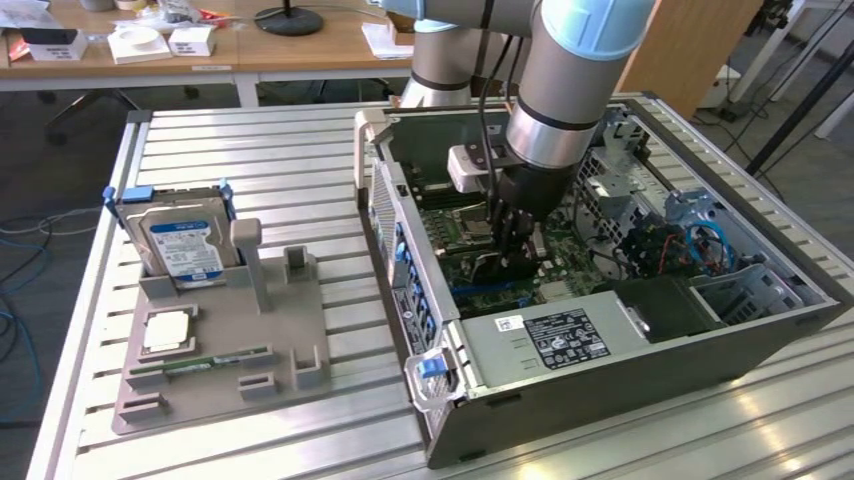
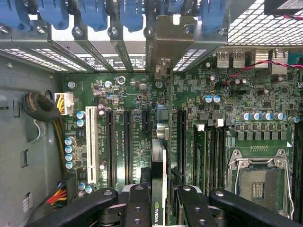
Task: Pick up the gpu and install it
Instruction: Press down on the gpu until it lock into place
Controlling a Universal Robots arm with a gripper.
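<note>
My gripper (image 1: 511, 252) reaches down into the open computer case (image 1: 400, 250), over the green motherboard (image 1: 567, 260). In the wrist view my gripper (image 2: 163, 208) is shut on the gpu (image 2: 164, 156). The card is a thin dark board seen edge-on between the two black fingers (image 2: 137, 203). It runs along the motherboard (image 2: 265, 109) between the long black expansion slots (image 2: 129, 142). Its pale metal end bracket (image 2: 163, 40) stands at the case's rear slot openings. In the exterior view the gpu (image 1: 499, 268) is a dark shape under the gripper, mostly hidden by the arm.
A grey parts holder (image 1: 287, 330) at the exterior view's left carries a silver hard drive (image 1: 180, 245), a square processor chip (image 1: 167, 330) and a green memory stick (image 1: 214, 360). Inside the case are the power supply (image 1: 561, 335), blue cables (image 1: 701, 245), the open processor socket (image 2: 258, 179) and a sleeved cable bundle (image 2: 42, 106).
</note>
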